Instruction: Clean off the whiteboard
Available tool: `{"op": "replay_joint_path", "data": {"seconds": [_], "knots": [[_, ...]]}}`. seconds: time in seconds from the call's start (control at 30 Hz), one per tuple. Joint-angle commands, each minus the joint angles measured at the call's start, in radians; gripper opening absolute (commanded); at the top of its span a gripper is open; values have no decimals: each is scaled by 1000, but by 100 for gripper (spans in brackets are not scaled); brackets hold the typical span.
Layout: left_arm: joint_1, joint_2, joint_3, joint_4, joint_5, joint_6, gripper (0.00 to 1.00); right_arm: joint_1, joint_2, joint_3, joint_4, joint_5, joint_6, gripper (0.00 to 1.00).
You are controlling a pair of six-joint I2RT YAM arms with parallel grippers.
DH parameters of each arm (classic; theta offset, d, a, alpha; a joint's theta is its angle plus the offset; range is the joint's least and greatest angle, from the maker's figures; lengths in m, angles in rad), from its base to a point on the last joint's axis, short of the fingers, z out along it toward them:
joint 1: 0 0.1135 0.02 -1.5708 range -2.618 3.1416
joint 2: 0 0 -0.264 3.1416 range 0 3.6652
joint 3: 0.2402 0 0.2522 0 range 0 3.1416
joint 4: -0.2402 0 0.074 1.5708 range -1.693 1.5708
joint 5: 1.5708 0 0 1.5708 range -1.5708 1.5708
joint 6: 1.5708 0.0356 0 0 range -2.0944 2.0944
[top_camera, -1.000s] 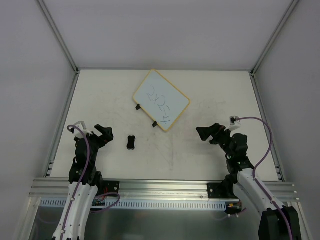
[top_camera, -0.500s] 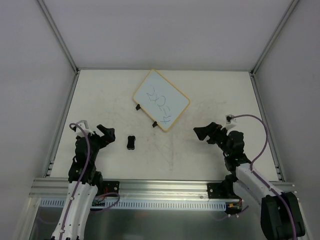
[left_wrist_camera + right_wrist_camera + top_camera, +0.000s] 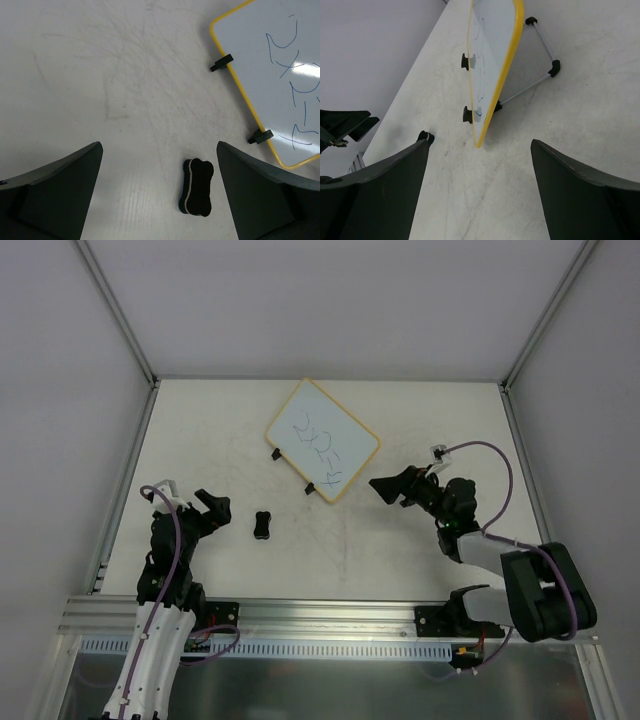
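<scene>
The whiteboard (image 3: 322, 440) has a yellow frame, two black clips and blue scribbles, and stands at the back middle of the table, propped on a wire stand (image 3: 540, 65). It shows at the right of the left wrist view (image 3: 285, 75) and edge-on in the right wrist view (image 3: 492, 55). The black bone-shaped eraser (image 3: 262, 525) lies on the table left of the board's near corner. My left gripper (image 3: 212, 510) is open and empty, with the eraser (image 3: 197, 187) ahead between its jaws. My right gripper (image 3: 385, 488) is open and empty, just right of the board's near corner.
The white table (image 3: 400, 540) is scuffed. Grey walls and aluminium posts (image 3: 120, 310) enclose it on three sides. A metal rail (image 3: 320, 615) runs along the near edge by the arm bases.
My right gripper has moved left and forward toward the whiteboard's near corner. My left arm has shifted only slightly. The eraser and board have not moved.
</scene>
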Motion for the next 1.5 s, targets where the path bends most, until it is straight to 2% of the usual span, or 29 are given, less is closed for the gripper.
{"op": "replay_joint_path", "data": {"seconds": [0.0,0.13,0.27,0.53,0.63,0.8,1.0,1.03,1.1,1.2,1.27,1.3,1.37,1.4,1.47], "knots": [[13,-3,15,17,32,12,99,9,92,55,255,-50,6,86],[13,-2,9,24,35,9,99,20,241,82,390,-37,23,84],[13,3,7,27,36,11,99,32,408,163,491,-65,66,79],[13,6,6,33,41,12,99,63,516,292,490,-86,63,78],[13,8,6,34,39,12,99,67,546,338,488,-88,78,75],[13,11,4,37,41,12,99,71,575,359,491,-83,83,65],[13,-6,-2,48,72,21,99,69,608,382,493,-83,83,43],[13,-5,-10,59,70,15,99,69,614,389,497,-86,92,37],[13,1,-8,60,73,17,99,69,614,389,499,-88,92,35],[12,66,12,63,98,23,99,69,615,391,499,-86,100,27],[12,104,36,62,114,23,99,69,618,392,499,-83,102,26],[12,144,47,62,127,26,99,69,620,392,499,-85,102,22],[12,181,79,60,141,41,99,69,620,392,499,-83,103,21],[12,198,89,60,165,47,99,69,620,394,499,-83,105,15],[4,221,107,63,173,40,99,69,623,392,500,-85,106,9]]}}
